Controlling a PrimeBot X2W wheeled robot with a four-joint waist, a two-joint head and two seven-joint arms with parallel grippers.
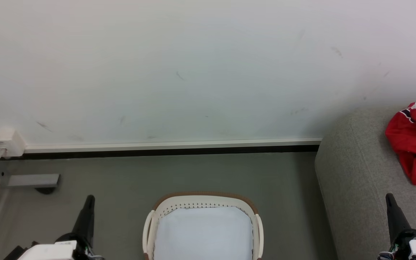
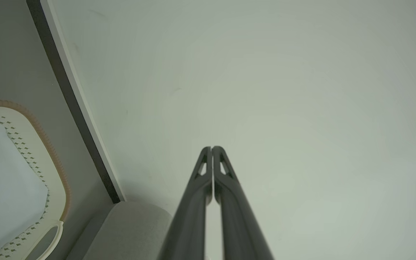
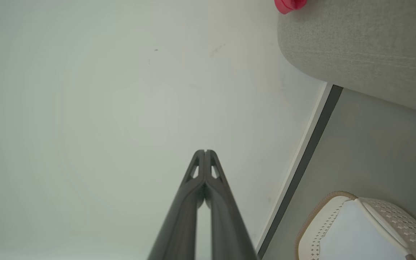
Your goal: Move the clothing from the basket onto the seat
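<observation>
Grippers stood nearest, each with its dark fingers pressed together and holding nothing: left gripper (image 1: 89, 200) at lower left, right gripper (image 1: 390, 200) at lower right. Between them, on the grey floor, sat the oval cream-white perforated plastic basket (image 1: 204, 198), showing its plain white cloth lining (image 1: 204, 231). Farther right, the crumpled red-and-white sports jersey (image 1: 415, 144) lay on the large light-grey fabric sofa (image 1: 352, 180), near the white wall (image 1: 193, 72).
</observation>
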